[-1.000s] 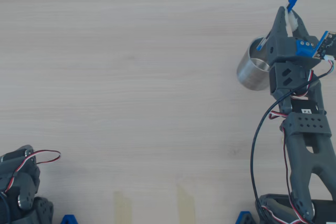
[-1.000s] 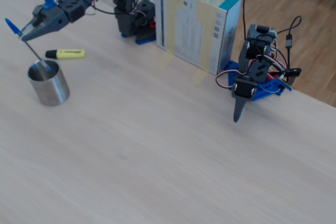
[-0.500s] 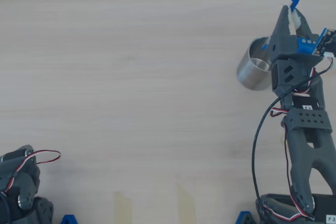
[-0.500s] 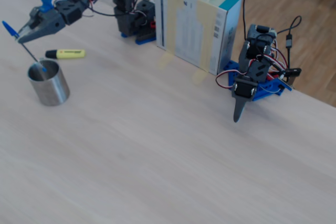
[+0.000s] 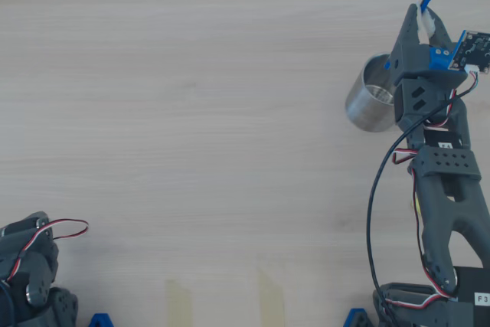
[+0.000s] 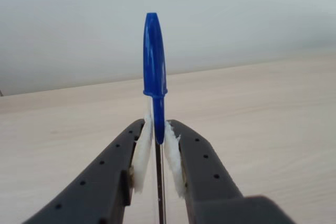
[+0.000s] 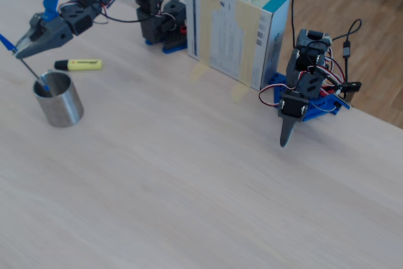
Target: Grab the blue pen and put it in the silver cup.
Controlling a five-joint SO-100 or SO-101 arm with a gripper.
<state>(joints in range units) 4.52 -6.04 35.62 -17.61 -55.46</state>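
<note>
Gripper [image 7: 21,43] clamped on the blue pen [image 7: 24,65] has drifted outward; its tip now overhangs the silver cup [image 7: 60,101] rim — you recentre before release.

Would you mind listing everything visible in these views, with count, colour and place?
blue pen: one, blue cap with clear barrel, clamped tilted in the pincer, lower end at the cup's rim.
silver cup: one, shiny steel, upright at the left of the fixed view.
yellow highlighter: one, yellow with black cap, lying behind the cup.
cardboard box: one, white and teal, standing at the table's back edge.
table: one, pale wood.
second arm: one, grey on blue base, idle right of the box.
pincer: one, dark grey with white pads, shut on the pen above the cup.
</note>
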